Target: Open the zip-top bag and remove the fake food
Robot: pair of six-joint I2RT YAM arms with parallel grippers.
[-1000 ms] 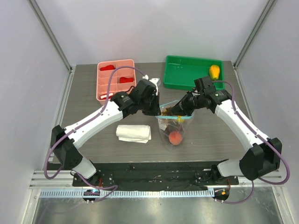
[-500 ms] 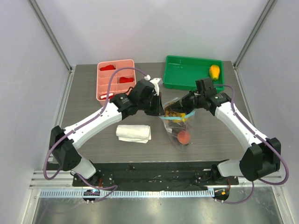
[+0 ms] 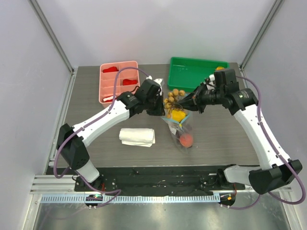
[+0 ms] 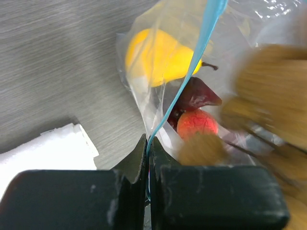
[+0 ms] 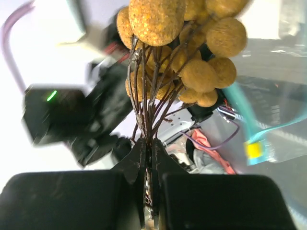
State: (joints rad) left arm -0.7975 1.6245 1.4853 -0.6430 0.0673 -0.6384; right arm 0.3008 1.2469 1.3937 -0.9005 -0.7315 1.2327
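The clear zip-top bag (image 3: 180, 132) lies open at mid-table, its blue zip strip (image 4: 189, 72) running up from my left gripper (image 4: 147, 143), which is shut on that edge. Inside it lie a yellow fruit (image 4: 158, 56), a red-orange fruit (image 3: 185, 139) and a dark purple piece (image 4: 196, 94). My right gripper (image 5: 148, 143) is shut on the dark stems of a bunch of brown nut-like balls (image 5: 184, 52). In the top view the bunch (image 3: 173, 96) hangs above the bag's mouth, between the two grippers.
A folded white cloth (image 3: 137, 136) lies left of the bag. A pink tray (image 3: 117, 81) with flat red pieces stands at the back left. A green tray (image 3: 194, 74) stands at the back right, partly behind my right arm.
My right gripper has lifted the bunch of brown balls up out of the bag. The bag has shifted a little; the yellow fruit now shows at its mouth.
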